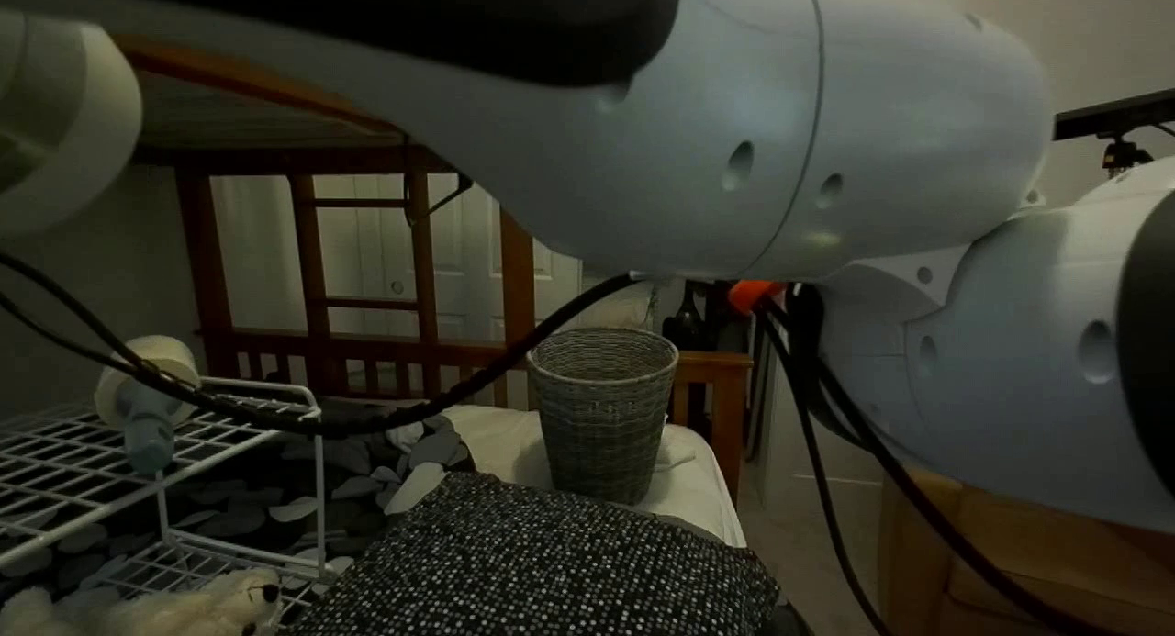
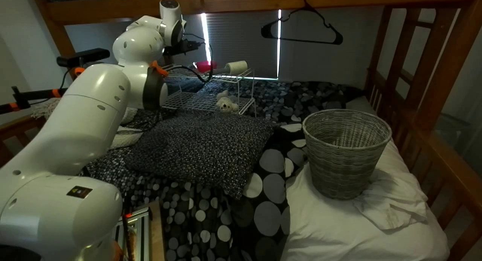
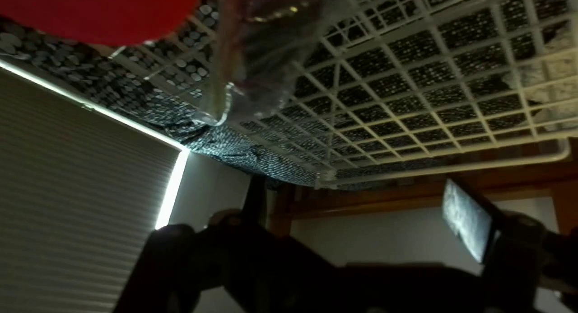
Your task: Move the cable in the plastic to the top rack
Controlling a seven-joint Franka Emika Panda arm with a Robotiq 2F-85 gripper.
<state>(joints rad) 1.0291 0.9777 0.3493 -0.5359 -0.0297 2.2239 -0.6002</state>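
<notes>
OK so from where I'm standing, the gripper [image 3: 361, 200] is spread wide, fingers [image 3: 467, 220] well apart with nothing between them. Take straight up in the wrist view as 12: the plastic packet [image 3: 269, 58], with something dark inside that I'd bet is the cable [image 3: 282, 39], sits at 11 o'clock from the gripper and looks to be lying on the bars of the top rack [image 3: 451, 170]. It's blurry there, and the exterior views don't settle it for me.

My read: this is the tail end, placing basically done. Next move is probably just backing off slowly, fingers wide so they don't snag plastic or wire, and not bumping the red thing [image 3: 95, 10] at 10 o'clock.

Headcount going outward: one gripper, two fingers, one packet, one red thing, one wire shelf [image 1: 320, 498] with two levels. In an exterior view, one white cylinder [image 2: 237, 67] up top, at 3 o'clock from the red thing; one plush toy [image 2: 227, 105] on the lower level, at 6 from the cylinder. From the shelf: one dotted pillow [image 2: 203, 148] at 6, one wicker basket [image 2: 340, 168] at 4, one black hanger [image 2: 302, 40] at 2.
</notes>
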